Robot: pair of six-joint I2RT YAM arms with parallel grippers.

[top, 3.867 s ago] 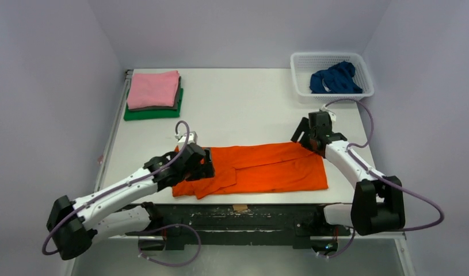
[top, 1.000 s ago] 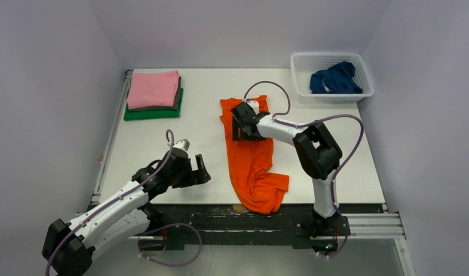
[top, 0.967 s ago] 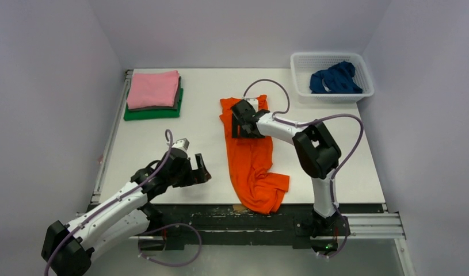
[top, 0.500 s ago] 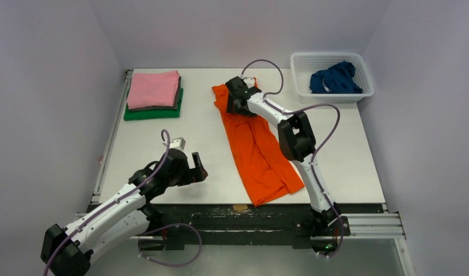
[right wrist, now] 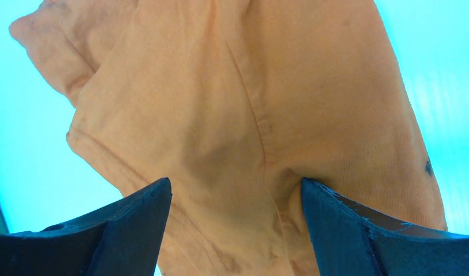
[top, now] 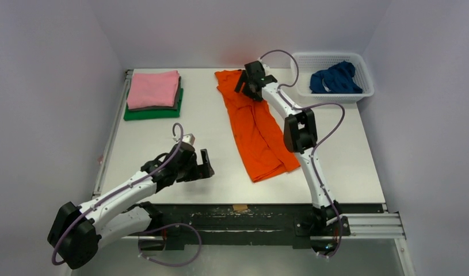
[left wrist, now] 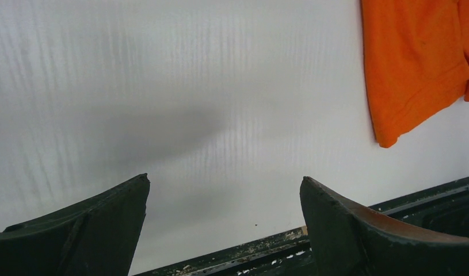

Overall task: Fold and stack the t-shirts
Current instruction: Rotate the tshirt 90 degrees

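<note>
Two sets of fingers are in play, and neither has a grip on anything. Nearest you, the left fingers (left wrist: 105, 230) stand spread wide over bare counter (top: 163, 138), just left of the near hem of the orange shirt (top: 255, 126). That shirt lies as a long, narrow, creased strip running away from you and slanting toward the far left. At its far end the right fingers (right wrist: 122, 230) hang wide apart over the cloth, with nothing pinched.

I judge the step to be straightening this strip for its next fold. Bring the left fingers onto the near hem, pinch it, and draw gently against the far end until the bunching near the hem flattens. Match the edges before you fold. Mind the right arm, which is stretched almost to its reach.

The counter is white, matte and smooth. At far left sits the stack: pink shirt (top: 154, 88) over grey shirt (top: 178, 99) over green shirt (top: 151, 113). At far right a white basket (top: 330, 55) holds the blue shirt (top: 335, 77). Plain pale walls (top: 220, 29) close in three sides.
</note>
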